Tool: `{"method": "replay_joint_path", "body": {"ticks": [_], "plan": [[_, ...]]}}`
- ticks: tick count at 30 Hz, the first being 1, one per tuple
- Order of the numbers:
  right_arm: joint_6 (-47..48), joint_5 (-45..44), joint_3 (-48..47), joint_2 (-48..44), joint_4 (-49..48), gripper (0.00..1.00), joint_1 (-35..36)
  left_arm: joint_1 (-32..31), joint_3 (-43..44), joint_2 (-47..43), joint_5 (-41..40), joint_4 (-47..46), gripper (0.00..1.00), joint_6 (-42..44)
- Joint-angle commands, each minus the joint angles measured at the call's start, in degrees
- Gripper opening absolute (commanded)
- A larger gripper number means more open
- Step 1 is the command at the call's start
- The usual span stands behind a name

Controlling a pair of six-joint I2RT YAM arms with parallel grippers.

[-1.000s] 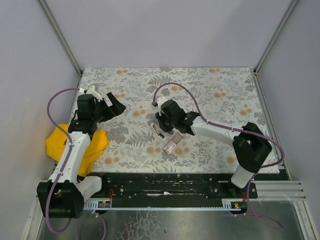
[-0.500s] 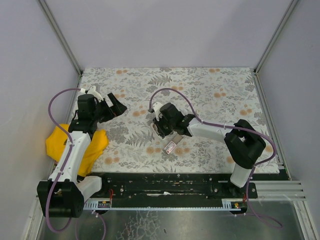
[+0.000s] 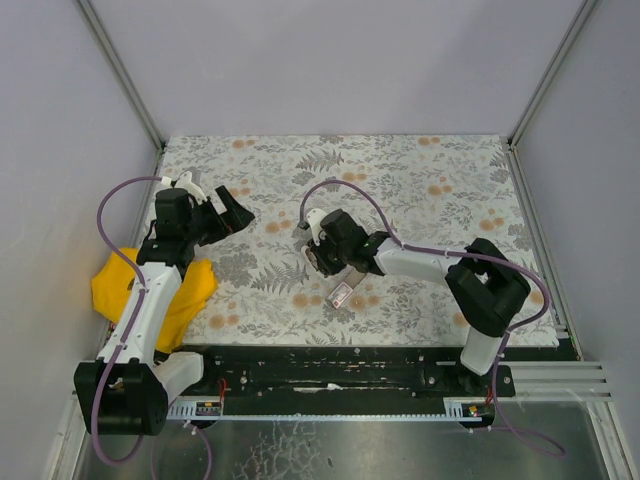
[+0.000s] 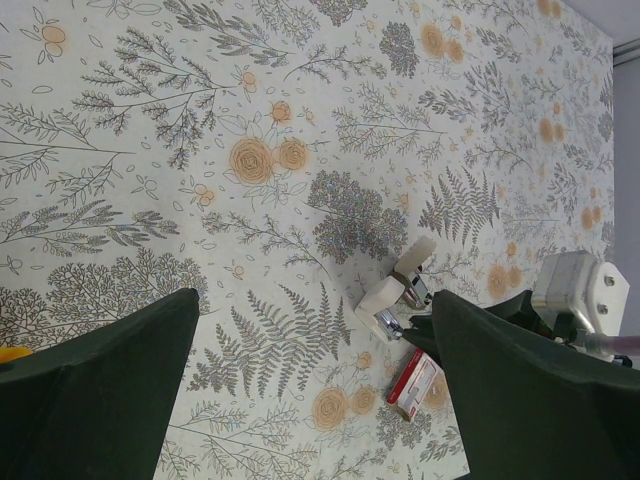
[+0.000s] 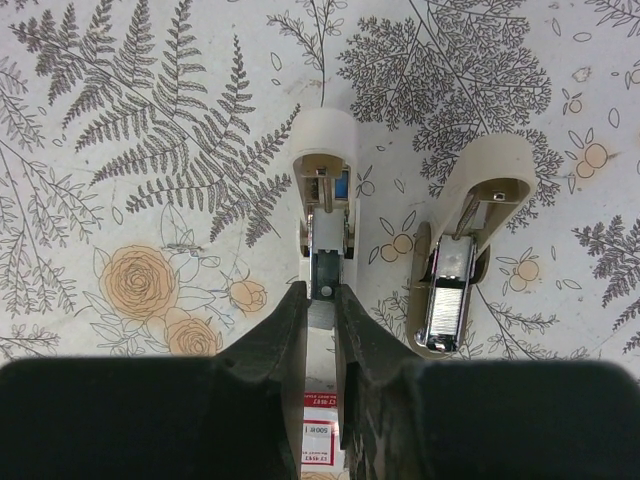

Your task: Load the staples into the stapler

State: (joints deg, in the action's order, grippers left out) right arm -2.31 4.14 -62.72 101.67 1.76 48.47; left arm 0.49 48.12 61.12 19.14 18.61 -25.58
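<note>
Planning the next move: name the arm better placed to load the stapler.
Right. The right gripper sits at the open stapler, pinching what looks like a metal strip; the left gripper hangs open, far off.

This is a robot lab test cell: plain pale walls (image 3: 330,60) on aluminium posts (image 3: 120,70) enclose a floral cloth (image 3: 400,170), with cabled robot arms (image 3: 150,300) on a rail (image 3: 340,370) at bottom.

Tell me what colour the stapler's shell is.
The stapler is cream, with shiny metal inside; the right wrist view shows it best.
</note>
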Motion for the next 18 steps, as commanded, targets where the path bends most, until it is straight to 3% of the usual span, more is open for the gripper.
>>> {"method": "replay_joint_path", "body": {"ticks": [1,18], "plan": [[1.1,0.3,-1.4,1.4,-2.5,0.18,-0.2,0.5,0.3,-0.4,1.1,-3.6,1.0,1.3],[2.0,0.4,-2.8,3.6,-2.1,0.17,0.0,0.4,0.4,-0.1,1.5,-3.7,1.0,1.2]]}}
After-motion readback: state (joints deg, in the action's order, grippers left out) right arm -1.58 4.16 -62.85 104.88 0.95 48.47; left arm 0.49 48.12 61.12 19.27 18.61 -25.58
